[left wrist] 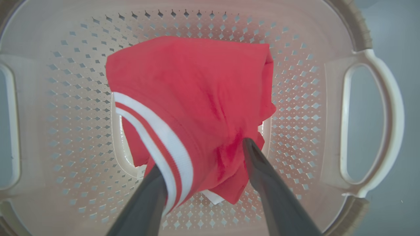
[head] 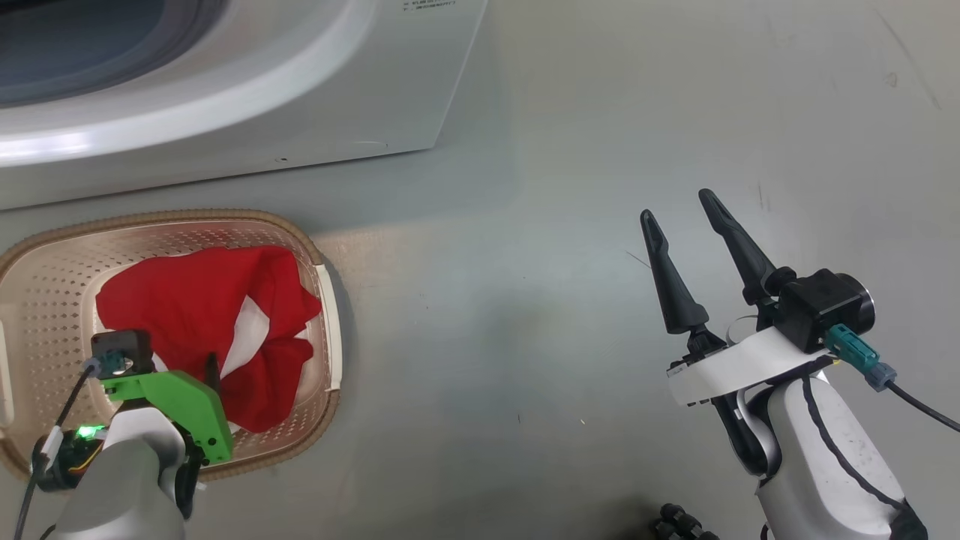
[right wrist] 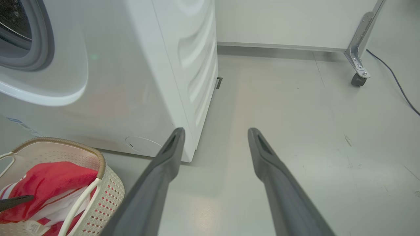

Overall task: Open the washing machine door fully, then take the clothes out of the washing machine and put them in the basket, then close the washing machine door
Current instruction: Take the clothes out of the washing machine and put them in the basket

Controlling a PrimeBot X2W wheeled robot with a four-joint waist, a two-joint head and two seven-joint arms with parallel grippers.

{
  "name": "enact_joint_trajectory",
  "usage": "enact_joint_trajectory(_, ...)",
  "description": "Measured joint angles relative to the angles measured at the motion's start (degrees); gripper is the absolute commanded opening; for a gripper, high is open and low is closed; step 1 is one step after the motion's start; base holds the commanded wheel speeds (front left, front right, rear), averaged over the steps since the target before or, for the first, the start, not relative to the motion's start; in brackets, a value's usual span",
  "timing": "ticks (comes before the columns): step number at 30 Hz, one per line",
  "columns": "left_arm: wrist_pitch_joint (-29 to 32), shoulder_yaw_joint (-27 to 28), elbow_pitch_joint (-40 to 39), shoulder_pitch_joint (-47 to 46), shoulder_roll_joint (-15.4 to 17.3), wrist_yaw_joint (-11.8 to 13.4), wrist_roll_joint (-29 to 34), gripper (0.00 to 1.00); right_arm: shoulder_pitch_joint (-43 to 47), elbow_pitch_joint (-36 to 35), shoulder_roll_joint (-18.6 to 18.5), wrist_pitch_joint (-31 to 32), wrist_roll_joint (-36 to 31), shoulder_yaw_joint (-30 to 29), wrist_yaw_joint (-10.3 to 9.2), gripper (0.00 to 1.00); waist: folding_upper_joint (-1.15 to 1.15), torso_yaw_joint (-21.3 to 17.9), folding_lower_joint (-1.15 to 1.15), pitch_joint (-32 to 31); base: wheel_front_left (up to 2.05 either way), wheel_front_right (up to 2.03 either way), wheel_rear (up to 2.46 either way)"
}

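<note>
Head view — one basket (head: 187,217) before the washing machine (head: 300,112), long axis left-right, one heap of clothes (head: 187,300) inside; right gripper (head: 676,206) fingers spread, empty. Left wrist view — left gripper (left wrist: 201,154) fingers spread, clothes between them. Right wrist view: basket lower left.

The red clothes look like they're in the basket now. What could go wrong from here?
The striped red fabric clothes sit between the open fingers of the left pincer, white trim draped over one finger. Rising might snag them and drag them out of the cream perforated plastic basket. A snag might also tip that basket.
</note>
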Motion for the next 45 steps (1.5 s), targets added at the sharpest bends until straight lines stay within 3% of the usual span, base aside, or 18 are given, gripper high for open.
enact_joint_trajectory(15,-6.2,-2.2,3.8,2.7,-0.4,-1.0,1.1,1.00,0.0,2.5,0.1,0.0,0.2,-0.8,0.00,1.00,0.00,1.9,0.00,-7.6,0.00,0.00,0.00)
enact_joint_trajectory(24,-10.5,-2.5,2.0,3.4,-0.7,-1.8,1.5,1.00,1.7,4.1,0.1,0.0,0.4,-2.2,0.00,1.00,0.00,4.4,0.00,-14.1,0.00,0.00,0.00)
enact_joint_trajectory(34,-11.1,-2.4,-4.6,4.8,-2.3,-3.0,1.2,1.00,6.2,5.1,-0.2,0.0,1.2,-5.2,0.00,1.00,0.00,7.7,0.00,-22.6,0.00,0.00,0.00)
enact_joint_trajectory(45,-11.1,-1.4,-21.8,6.8,-3.4,-3.5,0.8,1.00,9.5,4.5,-0.4,0.0,1.6,-6.6,-0.01,1.00,0.00,11.0,0.00,-28.3,0.00,0.00,0.00)
